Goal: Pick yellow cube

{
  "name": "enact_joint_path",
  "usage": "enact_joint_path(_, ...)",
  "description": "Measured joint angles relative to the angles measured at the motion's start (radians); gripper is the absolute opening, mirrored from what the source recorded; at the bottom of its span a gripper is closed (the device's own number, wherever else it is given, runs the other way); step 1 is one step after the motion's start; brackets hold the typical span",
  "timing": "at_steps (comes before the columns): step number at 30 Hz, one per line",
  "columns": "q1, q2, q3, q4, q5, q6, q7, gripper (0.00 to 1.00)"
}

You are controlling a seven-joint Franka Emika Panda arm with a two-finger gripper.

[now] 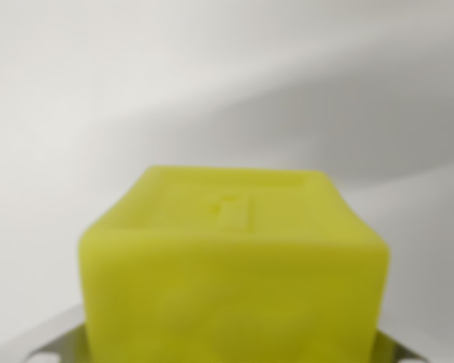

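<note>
The yellow cube [234, 280] fills the lower middle of the wrist view, very close and slightly blurred. A small raised mark shows on its top face. Grey metal parts of my gripper [234, 352] show at the bottom edge, one finger [38, 344] on the wrist view's left and one finger [399, 354] on its right. Both press against the cube's lower corners, so the gripper is shut on the cube. The fingertips themselves are hidden behind the cube and cut off by the frame.
Behind the cube lies a plain white surface [136, 91], with a soft grey shadow band [325, 128] crossing from the middle to the upper right. No other object is in view.
</note>
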Motion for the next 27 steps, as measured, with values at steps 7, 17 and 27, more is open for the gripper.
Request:
enact_joint_path(7, -0.001, -0.059, 0.0, 0.0, -0.006, -0.059, 0.004, 0.0)
enact_joint_path(17, -0.002, -0.139, 0.0, 0.006, -0.011, -0.145, 0.008, 0.0)
enact_joint_path(27, -0.002, -0.212, 0.0, 0.018, -0.015, -0.231, 0.011, 0.0)
